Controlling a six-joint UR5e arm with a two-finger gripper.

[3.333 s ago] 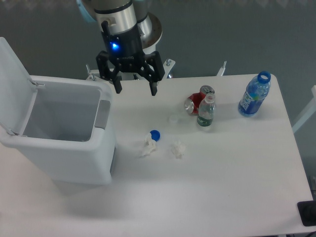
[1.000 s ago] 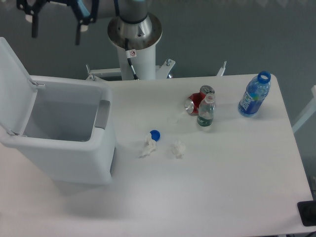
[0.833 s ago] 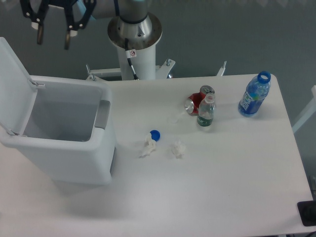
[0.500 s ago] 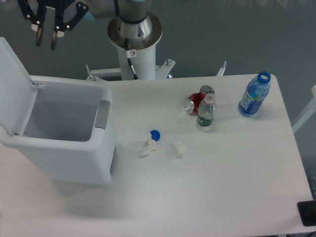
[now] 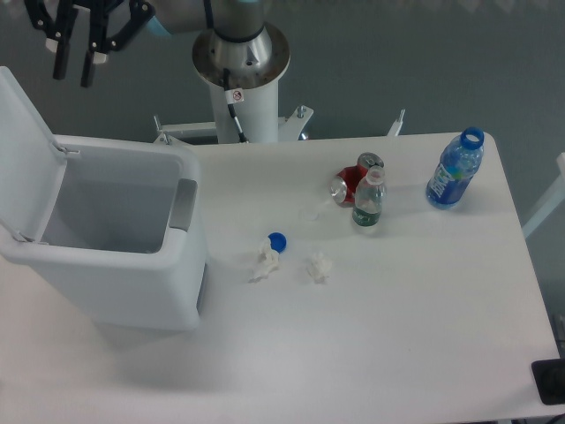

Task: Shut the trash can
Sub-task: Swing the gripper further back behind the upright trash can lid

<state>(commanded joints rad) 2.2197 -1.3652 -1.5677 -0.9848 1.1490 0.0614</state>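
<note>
My claw (image 5: 72,72) hangs in the air at the top left, above and behind the raised lid (image 5: 25,150) of the trash can (image 5: 115,256), fingers a narrow gap apart and holding nothing. The can stands at the left end of the tabletop (image 5: 397,336), its lid tipped up and back on the far-left side, the inside bare as far as I can see, the grey tab (image 5: 184,204) facing the litter. By my reading the job is barely begun: the lid is wide open, I am touching nothing, and what remains is to come down behind the lid, push it over toward the tab and press it flat. The count on the tabletop: one trash can; two bottles, a blue one (image 5: 455,169) uncapped near the right edge and a smaller clear one (image 5: 368,200) with a green label; one crushed red can (image 5: 350,180) just behind the clear bottle; one blue cap (image 5: 277,240); two crumpled white scraps (image 5: 264,262), near each other below the cap. None of it stands in the lid's path.
</note>
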